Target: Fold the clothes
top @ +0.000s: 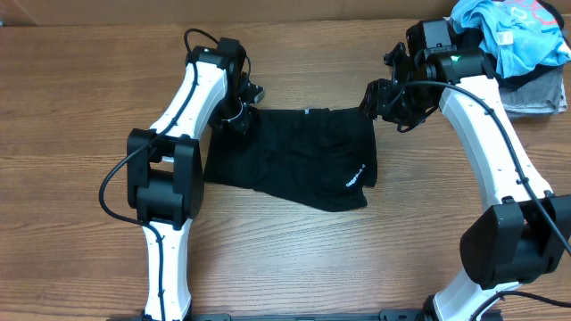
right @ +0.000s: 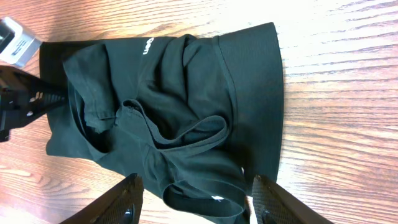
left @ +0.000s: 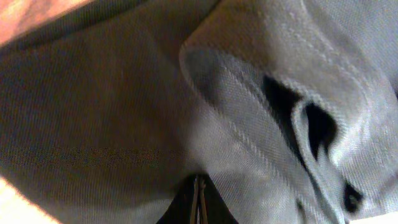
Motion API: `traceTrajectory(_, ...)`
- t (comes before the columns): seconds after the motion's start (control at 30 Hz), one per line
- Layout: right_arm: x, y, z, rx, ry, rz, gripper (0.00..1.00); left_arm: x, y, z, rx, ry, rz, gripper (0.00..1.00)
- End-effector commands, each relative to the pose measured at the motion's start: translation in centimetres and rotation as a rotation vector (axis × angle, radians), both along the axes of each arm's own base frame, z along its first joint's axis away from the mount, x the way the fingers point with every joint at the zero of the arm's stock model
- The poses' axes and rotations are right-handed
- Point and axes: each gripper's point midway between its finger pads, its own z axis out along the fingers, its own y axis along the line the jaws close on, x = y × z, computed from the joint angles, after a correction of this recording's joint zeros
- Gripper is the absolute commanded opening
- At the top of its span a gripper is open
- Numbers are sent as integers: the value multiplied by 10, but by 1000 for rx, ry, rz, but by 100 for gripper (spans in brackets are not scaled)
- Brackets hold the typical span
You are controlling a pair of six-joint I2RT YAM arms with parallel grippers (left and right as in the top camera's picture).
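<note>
black clothes (top: 294, 156) fill the wrist view, left jaws barely showing.

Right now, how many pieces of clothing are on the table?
4: the black garment spread mid-table; the light blue shirt crumpled at the far right corner; a black and a grey garment under it. More may be hidden there.

Clothes (top: 294, 156) on table (top: 89, 71); left end effector (top: 239, 120) at black garment's far-left corner, right end effector (top: 371, 99) over its far-right corner; garment pile (top: 517, 45) beyond.
</note>
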Motion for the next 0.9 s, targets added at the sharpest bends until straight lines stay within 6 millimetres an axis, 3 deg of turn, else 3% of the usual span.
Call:
traceTrajectory(0.0,0,-3,6,-8,-23,-3,60,-1,-20,-11,-40,5,14,4)
traceTrajectory(0.13,-1,-3,6,-8,-21,-3,60,10,-34,-11,-55,-48,17,4)
traceTrajectory(0.4,1,-3,7,-7,-28,-3,60,10,-49,-9,-72,-62,-9,4)
traceTrajectory(0.63,3,-3,6,-7,-35,-3,60,14,-81,-4,-174,-89,-11,4)
traceTrajectory(0.87,-1,-15,-28,-63,57,-98,61,19,-129,33,-383,-100,-24,4)
